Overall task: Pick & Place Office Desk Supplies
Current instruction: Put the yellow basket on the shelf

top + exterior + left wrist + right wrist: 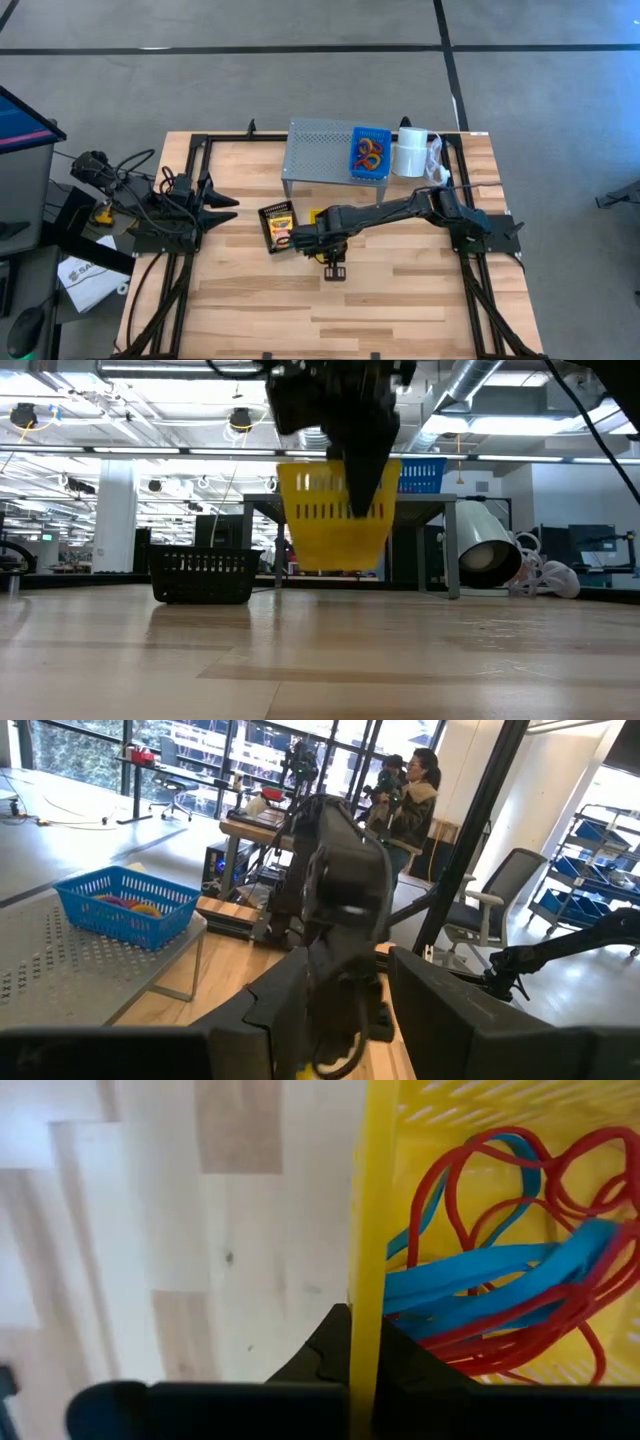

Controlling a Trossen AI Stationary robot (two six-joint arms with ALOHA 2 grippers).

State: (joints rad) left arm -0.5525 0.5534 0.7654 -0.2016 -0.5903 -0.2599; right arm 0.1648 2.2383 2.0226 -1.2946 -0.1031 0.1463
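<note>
- My right gripper (365,1345) pinches the rim of a yellow slotted plastic basket (335,520) holding red and blue rubber bands (500,1280), lifted off the wooden table (400,300).
- Done: blue plastic basket (370,150) of bands sits on the grey perforated riser (320,150).
- Left: black basket (277,226) of crayon boxes.
- Left gripper (225,205): parked at the table's left edge; opening unclear.

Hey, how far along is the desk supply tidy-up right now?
Looks done: the blue basket of rubber bands sits on the grey riser. In hand: the right gripper grips the yellow basket of red and blue bands, lifted off the table. Remaining: setting it down, plus the crayon box. The left gripper waits at the table's left side.
</note>
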